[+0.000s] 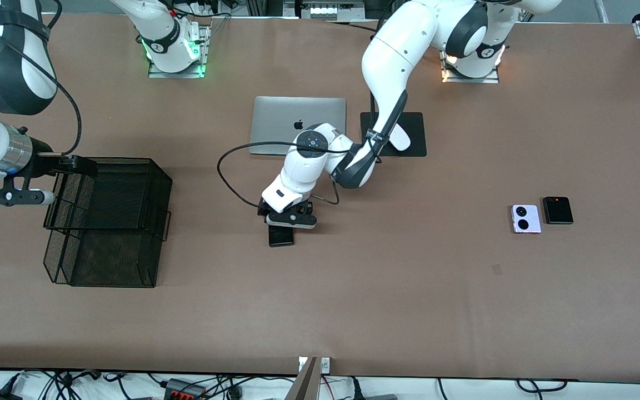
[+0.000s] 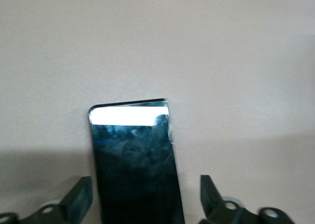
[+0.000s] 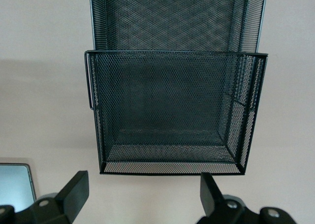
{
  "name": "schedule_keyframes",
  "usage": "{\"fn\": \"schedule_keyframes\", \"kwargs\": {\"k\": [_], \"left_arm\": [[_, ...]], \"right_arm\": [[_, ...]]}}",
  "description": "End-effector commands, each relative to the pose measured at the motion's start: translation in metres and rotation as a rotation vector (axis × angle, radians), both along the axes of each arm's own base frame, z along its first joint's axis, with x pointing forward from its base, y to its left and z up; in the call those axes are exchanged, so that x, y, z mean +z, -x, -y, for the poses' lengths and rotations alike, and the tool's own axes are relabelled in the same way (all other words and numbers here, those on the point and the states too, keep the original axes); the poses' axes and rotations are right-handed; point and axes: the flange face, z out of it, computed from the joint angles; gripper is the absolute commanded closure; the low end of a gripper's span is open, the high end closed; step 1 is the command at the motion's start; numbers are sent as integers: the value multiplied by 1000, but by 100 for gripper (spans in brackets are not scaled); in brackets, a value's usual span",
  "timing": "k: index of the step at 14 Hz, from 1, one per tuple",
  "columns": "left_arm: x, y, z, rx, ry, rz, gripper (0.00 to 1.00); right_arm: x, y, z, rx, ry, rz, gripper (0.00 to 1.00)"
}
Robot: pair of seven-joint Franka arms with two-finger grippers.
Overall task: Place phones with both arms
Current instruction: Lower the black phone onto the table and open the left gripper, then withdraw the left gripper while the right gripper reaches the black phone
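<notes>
A long black phone (image 1: 281, 235) lies on the table in the middle; it also shows in the left wrist view (image 2: 133, 160). My left gripper (image 1: 288, 221) is low over its end, open, with a finger on each side of the slab (image 2: 146, 184) and a gap to both. A squarish lilac-white phone (image 1: 525, 218) and a squarish black phone (image 1: 558, 210) lie side by side toward the left arm's end. My right gripper (image 1: 77, 165) hangs open and empty at the edge of the black mesh basket (image 1: 156, 183), as the right wrist view (image 3: 144, 182) shows.
The black mesh basket (image 3: 172, 111) stands toward the right arm's end. A silver laptop (image 1: 275, 119) lies closed farther from the camera than the long phone; its corner shows in the right wrist view (image 3: 15, 184). A white mouse (image 1: 402, 139) sits on a black pad (image 1: 415, 125) beside the laptop.
</notes>
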Motion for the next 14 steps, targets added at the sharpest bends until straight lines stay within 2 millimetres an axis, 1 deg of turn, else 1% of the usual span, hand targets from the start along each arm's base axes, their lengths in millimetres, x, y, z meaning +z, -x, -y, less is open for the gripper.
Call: {"fn": "schedule_keyframes", "kwargs": {"k": [1, 2, 3, 4, 5, 6, 7, 8, 9, 10, 11, 12, 13, 14], "left_arm": [[8, -2, 3, -8, -6, -6, 0], [14, -6, -1, -4, -10, -14, 0], [22, -17, -14, -1, -41, -46, 0], [40, -38, -38, 11, -62, -69, 0], [78, -58, -59, -25, -61, -57, 0], [106, -74, -84, -83, -76, -56, 0], [131, -95, -121, -125, -100, -80, 0], [148, -111, -154, -147, -114, -99, 0], [160, -118, -182, -168, -133, -118, 0], [165, -123, -211, -181, -149, -134, 0], [165, -124, -242, -207, -163, -149, 0], [156, -122, -272, -253, -183, -171, 0], [148, -116, -297, -295, -195, -182, 0], [147, -116, -330, -287, -196, -172, 0]], "right_arm": [[1, 1, -2, 10, 10, -3, 0], [1, 1, -2, 9, 10, -2, 0], [1, 1, -2, 8, 8, 1, 0], [-1, 0, -2, 6, 3, -2, 0], [-2, -1, -3, 8, -2, -2, 0], [-2, -1, -5, 17, -5, 0, 0], [1, -2, -17, 55, -6, 3, 0], [3, -3, -28, 84, -5, 9, 0], [5, -3, -36, 97, -5, 12, 0], [4, -3, -51, 117, -6, 14, 0], [-3, -4, -70, 140, -5, 8, 0], [-9, -5, -87, 167, -7, 6, 0], [-11, -4, -108, 200, -7, 11, 0], [-16, -2, -130, 236, -7, 12, 0]]}}
